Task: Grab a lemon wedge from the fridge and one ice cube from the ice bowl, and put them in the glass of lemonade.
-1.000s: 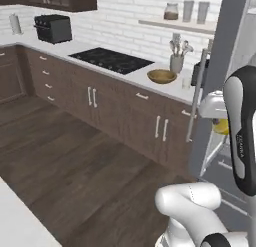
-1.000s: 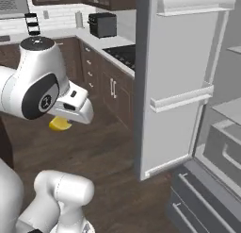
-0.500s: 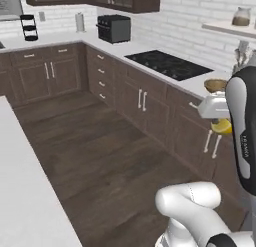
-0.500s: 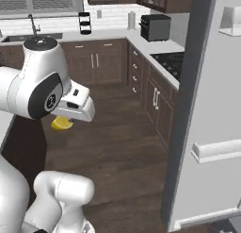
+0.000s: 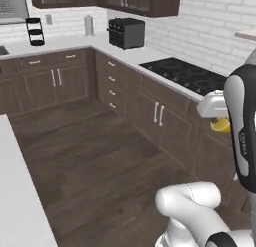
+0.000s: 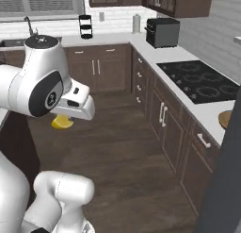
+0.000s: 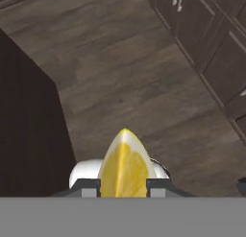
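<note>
My gripper (image 7: 123, 187) is shut on the lemon wedge (image 7: 125, 165), a bright yellow slice standing point-up between the two fingertips (image 7: 89, 186). The wedge hangs under the hand at the right of the left base view (image 5: 220, 125) and left of centre in the right base view (image 6: 62, 122), above the wooden floor. The brown ice bowl (image 6: 228, 119) peeks out on the counter at the right edge, partly behind the dark grey fridge (image 6: 225, 180). The glass of lemonade is out of view.
A black cooktop (image 6: 201, 83) lies in the white counter, with a dark toaster oven (image 6: 162, 32) in the corner. Brown lower cabinets (image 5: 160, 116) line the walls. A white island top (image 5: 17, 191) sits at the left; its dark side (image 7: 29, 130) is close to the hand.
The whole scene has slid to the right in both base views, so the camera has turned left, away from the fridge. The lemon wedge stays in my gripper.
</note>
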Controlling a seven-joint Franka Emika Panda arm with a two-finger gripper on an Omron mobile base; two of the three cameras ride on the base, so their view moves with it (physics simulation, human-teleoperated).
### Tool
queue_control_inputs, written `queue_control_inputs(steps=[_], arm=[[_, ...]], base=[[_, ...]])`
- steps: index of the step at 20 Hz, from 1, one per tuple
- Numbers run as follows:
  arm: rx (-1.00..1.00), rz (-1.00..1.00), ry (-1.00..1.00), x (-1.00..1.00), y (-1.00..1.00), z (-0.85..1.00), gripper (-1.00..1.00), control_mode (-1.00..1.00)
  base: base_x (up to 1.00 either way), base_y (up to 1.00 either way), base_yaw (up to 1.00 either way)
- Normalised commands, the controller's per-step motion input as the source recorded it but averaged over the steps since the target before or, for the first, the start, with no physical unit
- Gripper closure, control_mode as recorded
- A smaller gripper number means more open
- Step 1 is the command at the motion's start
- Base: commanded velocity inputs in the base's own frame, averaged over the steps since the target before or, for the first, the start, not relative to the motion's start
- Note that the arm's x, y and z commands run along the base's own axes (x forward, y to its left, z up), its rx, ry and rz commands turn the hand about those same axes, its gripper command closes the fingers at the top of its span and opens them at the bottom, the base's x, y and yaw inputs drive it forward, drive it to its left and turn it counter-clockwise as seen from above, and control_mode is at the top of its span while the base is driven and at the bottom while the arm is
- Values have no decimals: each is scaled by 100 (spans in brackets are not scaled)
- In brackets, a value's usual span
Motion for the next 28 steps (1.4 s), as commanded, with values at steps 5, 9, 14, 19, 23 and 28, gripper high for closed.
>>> queue_control_inputs(steps=[5,9,14,19,23,28], arm=[[0,0,0,0,0,0,100,100],[0,0,0,0,0,0,100,100],[0,0,0,0,0,0,100,100],[0,0,0,0,0,0,100,100],[0,0,0,0,0,0,100,100],[0,0,0,0,0,0,100,100]], base=[[98,-2,-45],[66,0,-73],[52,0,-79],[60,0,-76],[87,4,-66],[100,11,-48]])
